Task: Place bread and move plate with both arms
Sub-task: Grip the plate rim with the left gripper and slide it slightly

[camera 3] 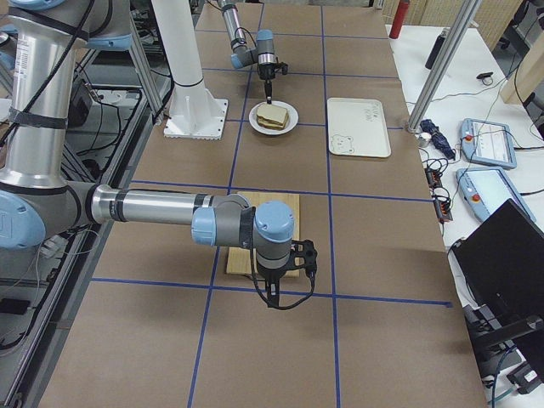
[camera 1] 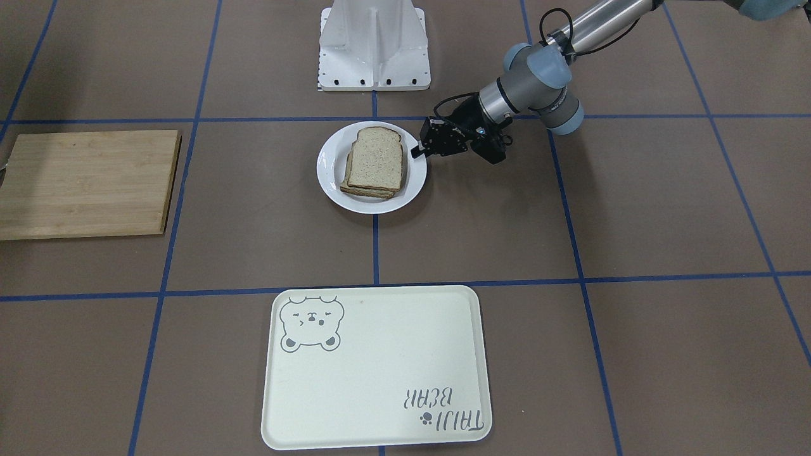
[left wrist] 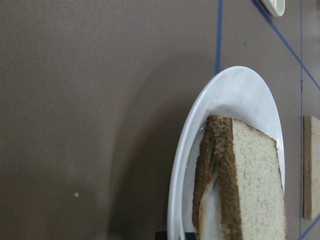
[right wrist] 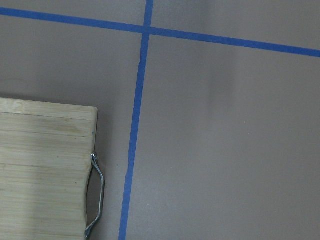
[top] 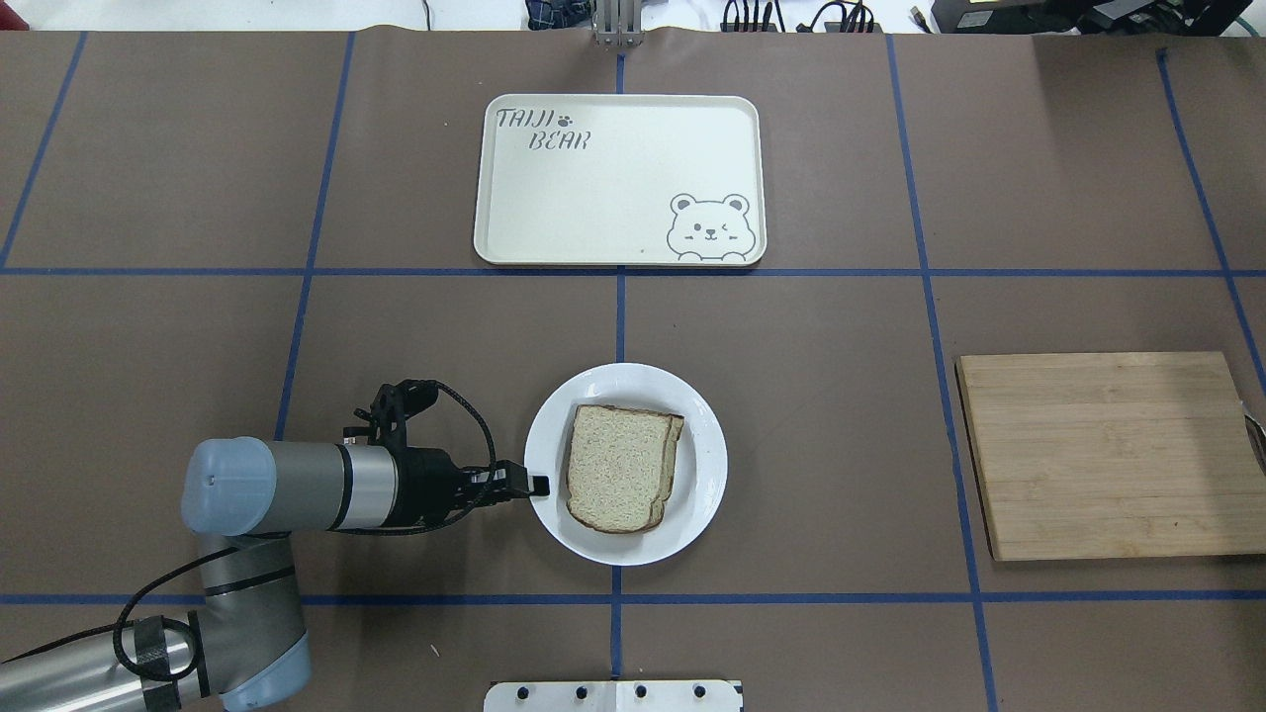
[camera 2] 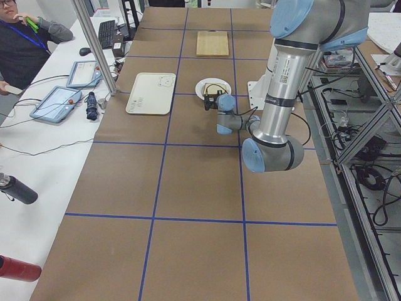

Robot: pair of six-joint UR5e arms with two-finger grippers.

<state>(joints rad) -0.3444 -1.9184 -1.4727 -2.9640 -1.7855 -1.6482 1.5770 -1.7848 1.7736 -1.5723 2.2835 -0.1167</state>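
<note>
Tray, front-facing view: the cream tray (camera 1: 380,367) lay nearest the camera, well apart from the plate (camera 1: 329,174).
Plate: it sat mid-table, between the tray and the white base block (camera 1: 374,47).
Bread: the bread (camera 1: 377,161) lay on the plate atop another slice. Its rounded top pointed toward the base block, and its long axis ran from robot to tray, slightly skewed.
Left gripper: the left gripper (camera 1: 419,152) lay low and tilted, with its tips at the plate's rim on the robot's left. Whether it clamped the rim could not be told.
Cutting board, overhead view: the cutting board (top: 1108,455) lay on the robot's right, well apart from the plate.
Right gripper, exterior right view: the right gripper (camera 3: 274,299) pointed down just past the cutting board's handle end. Wide or narrow could not be told.
Crust, left wrist view: the stacked slices showed edge-on.
Handle, right wrist view: a metal handle (right wrist: 95,195) sat on the board's end.
</note>
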